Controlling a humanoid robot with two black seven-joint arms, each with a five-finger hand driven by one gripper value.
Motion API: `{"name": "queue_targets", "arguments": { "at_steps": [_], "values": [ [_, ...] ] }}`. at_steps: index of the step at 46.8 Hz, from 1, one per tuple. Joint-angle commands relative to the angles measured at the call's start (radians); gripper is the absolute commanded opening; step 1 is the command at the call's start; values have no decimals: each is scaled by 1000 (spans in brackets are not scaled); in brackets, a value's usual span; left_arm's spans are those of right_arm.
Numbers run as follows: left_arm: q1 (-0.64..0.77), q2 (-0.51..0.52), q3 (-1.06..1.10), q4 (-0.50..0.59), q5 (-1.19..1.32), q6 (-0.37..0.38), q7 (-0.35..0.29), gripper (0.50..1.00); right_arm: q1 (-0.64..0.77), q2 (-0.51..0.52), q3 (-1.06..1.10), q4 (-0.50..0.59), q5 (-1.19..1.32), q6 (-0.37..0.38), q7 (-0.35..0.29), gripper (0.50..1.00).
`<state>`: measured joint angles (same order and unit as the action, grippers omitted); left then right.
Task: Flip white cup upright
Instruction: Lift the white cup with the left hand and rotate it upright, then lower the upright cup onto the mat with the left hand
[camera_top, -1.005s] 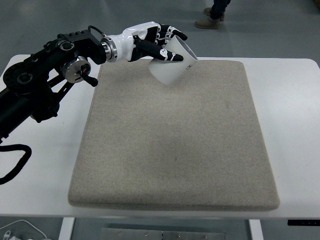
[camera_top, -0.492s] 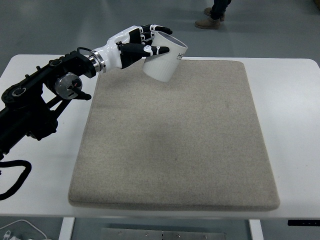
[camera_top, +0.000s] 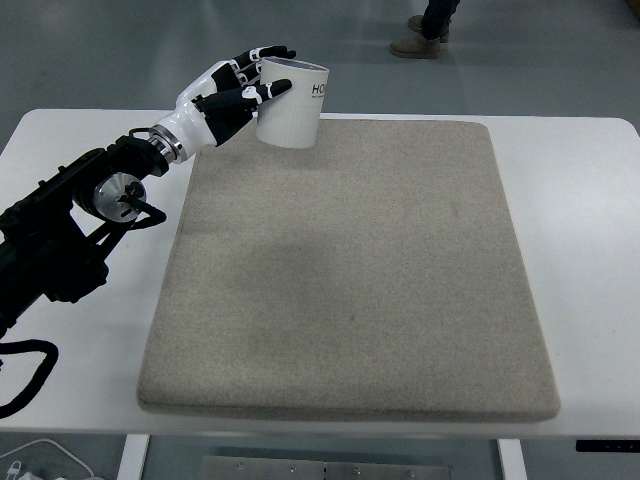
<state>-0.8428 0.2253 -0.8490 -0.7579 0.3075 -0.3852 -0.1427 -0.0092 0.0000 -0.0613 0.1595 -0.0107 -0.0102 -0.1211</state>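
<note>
left hand (camera_top: 243, 88): closed around white cup (camera_top: 290, 103), gripped at the side wall so rim faces up
mat (camera_top: 350, 270): cup base is held at far-left corner, for set-down

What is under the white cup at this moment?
The white cup is held above the far edge of the beige mat, gripped by the left robot hand. Its base is clear of the mat, not touching it.

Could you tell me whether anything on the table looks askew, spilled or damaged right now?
Nothing stands out. The left hand grips the white cup, mouth up, at the far left corner of the beige mat. The mat lies flat on the white table, with no spill or damage visible.
</note>
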Motion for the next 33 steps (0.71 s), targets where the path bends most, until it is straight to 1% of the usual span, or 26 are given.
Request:
{"name": "queue_targets", "arguments": {
  "at_steps": [1,7,12,18,21,25,30,33],
  "values": [
    [7,-24,1,32,-25,-35,-18,647,0,0,1,0,2,1,0,930],
    [11,-47,-1,81,-33,-72,-55,647,0,0,5,0,2,1,0,930],
    [30,-55,2,107,-41,-121,-81,647,0,0,3,0,2,1,0,930],
    [53,-57,18,111,-30,-179,-159,649,0,0,3,0,2,1,0,930],
    [62,-57,19,111,-18,-205,-179,647,0,0,5,0,2,1,0,930],
    [67,-55,19,109,12,-226,-196,647,0,0,5,0,2,1,0,930],
    [68,-49,19,111,71,-226,-250,647,0,0,5,0,2,3,0,930],
    [70,-46,19,109,111,-226,-270,649,0,0,5,0,2,4,0,930]
  ]
}}
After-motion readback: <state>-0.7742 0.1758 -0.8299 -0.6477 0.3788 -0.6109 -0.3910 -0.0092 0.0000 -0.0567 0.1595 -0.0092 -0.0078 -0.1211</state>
